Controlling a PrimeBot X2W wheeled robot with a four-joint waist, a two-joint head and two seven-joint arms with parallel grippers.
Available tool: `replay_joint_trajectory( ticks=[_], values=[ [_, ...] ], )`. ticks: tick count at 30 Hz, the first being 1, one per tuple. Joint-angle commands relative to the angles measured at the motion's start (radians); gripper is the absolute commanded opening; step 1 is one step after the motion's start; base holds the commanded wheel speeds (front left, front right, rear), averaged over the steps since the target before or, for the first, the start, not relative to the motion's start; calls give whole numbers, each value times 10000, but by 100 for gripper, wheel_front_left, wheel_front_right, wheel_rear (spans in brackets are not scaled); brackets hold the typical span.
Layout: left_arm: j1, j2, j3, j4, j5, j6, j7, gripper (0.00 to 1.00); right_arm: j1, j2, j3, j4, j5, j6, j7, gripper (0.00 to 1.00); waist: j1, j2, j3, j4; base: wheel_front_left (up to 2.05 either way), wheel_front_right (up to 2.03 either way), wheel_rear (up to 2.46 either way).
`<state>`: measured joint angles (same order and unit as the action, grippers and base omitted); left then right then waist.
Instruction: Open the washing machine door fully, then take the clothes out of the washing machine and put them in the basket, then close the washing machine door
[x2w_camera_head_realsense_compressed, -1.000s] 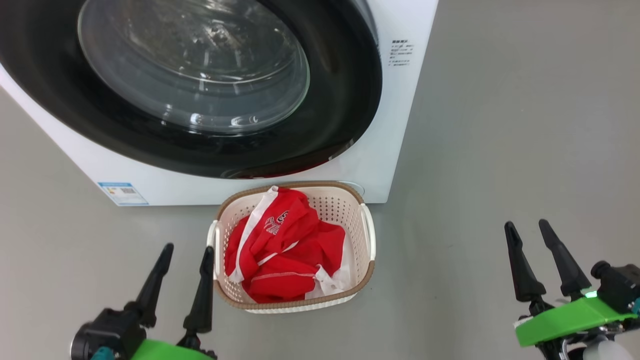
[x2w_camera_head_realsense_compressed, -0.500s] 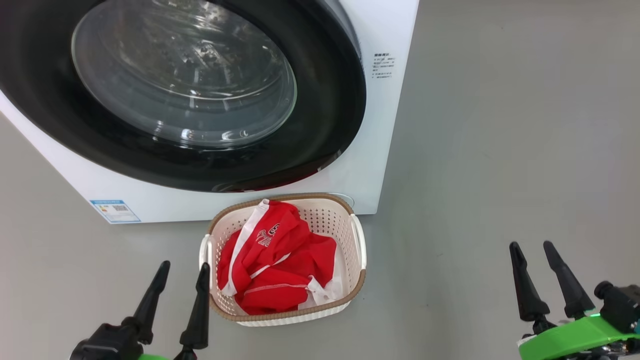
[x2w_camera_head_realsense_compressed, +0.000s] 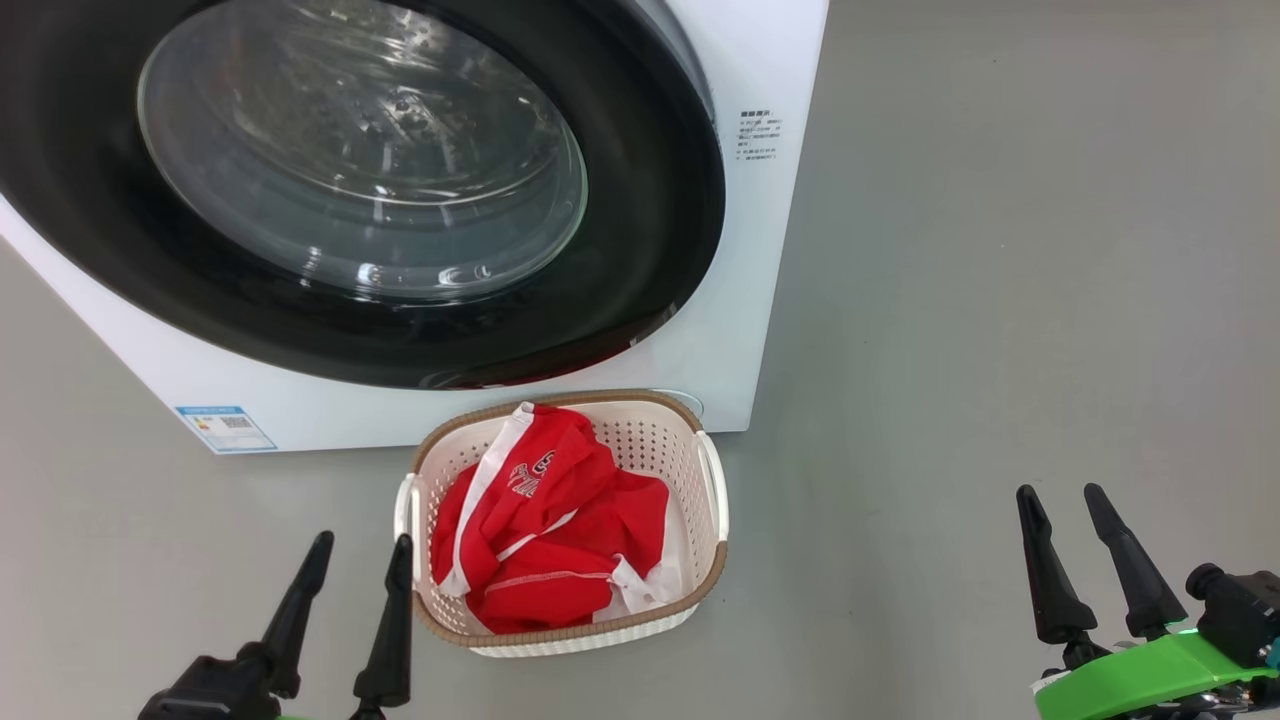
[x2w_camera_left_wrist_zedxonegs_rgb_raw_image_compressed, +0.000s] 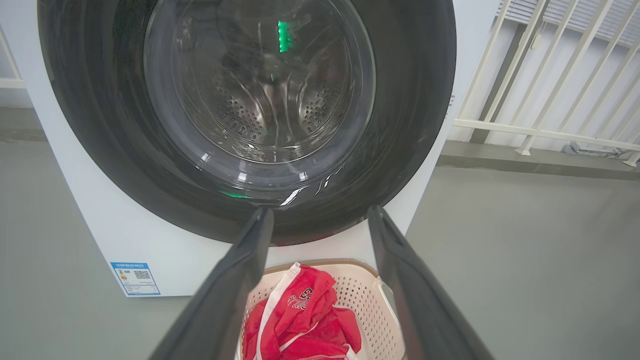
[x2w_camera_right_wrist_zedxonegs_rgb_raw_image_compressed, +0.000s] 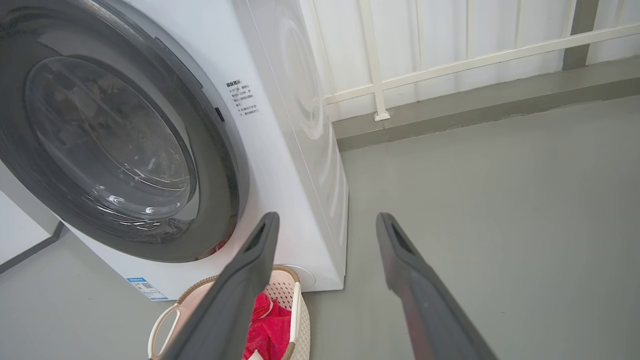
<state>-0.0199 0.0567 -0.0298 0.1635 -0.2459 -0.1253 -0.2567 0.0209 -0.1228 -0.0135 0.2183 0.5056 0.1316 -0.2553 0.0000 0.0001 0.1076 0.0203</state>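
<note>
The left gripper (x2w_camera_head_realsense_compressed: 362, 545) has its two fingers spread apart and holds nothing. The basket (x2w_camera_head_realsense_compressed: 712, 575) sits on the floor (x2w_camera_head_realsense_compressed: 1000, 300) just beside it, at about 2 o'clock. The red clothes (x2w_camera_head_realsense_compressed: 545, 530) lie piled inside the basket. The right gripper (x2w_camera_head_realsense_compressed: 1058, 492) is spread and empty too, with the basket well apart at its 9 o'clock. At the basket's 12 o'clock stands the washing machine (x2w_camera_head_realsense_compressed: 765, 250), its door (x2w_camera_head_realsense_compressed: 655, 250) flat against it.

The washing machine door (x2w_camera_head_realsense_compressed: 650, 230) has a glossy black rim around clear glass (reflections streak it). The washing machine (x2w_camera_head_realsense_compressed: 770, 250) is smooth white. The basket (x2w_camera_head_realsense_compressed: 660, 430) is perforated plastic and the clothes (x2w_camera_head_realsense_compressed: 540, 540) are red cloth.
</note>
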Motion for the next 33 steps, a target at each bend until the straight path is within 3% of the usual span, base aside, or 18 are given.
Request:
replay_joint_trajectory(
  ticks=[1, 6, 7, 15, 19, 24, 33],
  values=[
    [-151, 183, 396, -229, 34, -53, -51, 100, -113, -118, 240, -243, -10, -9, -65, 100, 0, -1, 3, -13, 0, 0, 0],
    [-191, 164, 486, -172, 15, -53, -51, 100, -159, -86, 270, -238, -3, -9, -65, 100, 0, -1, 36, -63, 0, 0, 0],
    [3, -38, 93, 139, -13, 8, 8, 0, -5, 45, 12, 103, 7, 2, 2, 0, 1, -1, 35, -63, 0, 0, 0],
    [31, -155, -19, 722, -308, 13, 70, 0, -8, 308, 5, 691, 232, 2, 67, 0, 2, -1, 29, -69, 0, 0, 0],
    [22, -129, -1, 713, -771, 11, 166, 0, -30, 311, -12, 666, 598, 1, 173, 0, 23, -1, -40, -73, 0, 0, 0],
    [-25, -99, 20, 738, -1342, 11, 285, 0, -92, 313, -33, 670, 1052, 1, 304, 0, 2, -1, -67, -78, 0, 0, 0],
    [-111, -49, 68, 778, -2370, 4, 506, 0, -200, 322, -79, 650, 1869, 0, 548, 0, 1, -1, -142, -88, 0, 0, 0]
  ],
)
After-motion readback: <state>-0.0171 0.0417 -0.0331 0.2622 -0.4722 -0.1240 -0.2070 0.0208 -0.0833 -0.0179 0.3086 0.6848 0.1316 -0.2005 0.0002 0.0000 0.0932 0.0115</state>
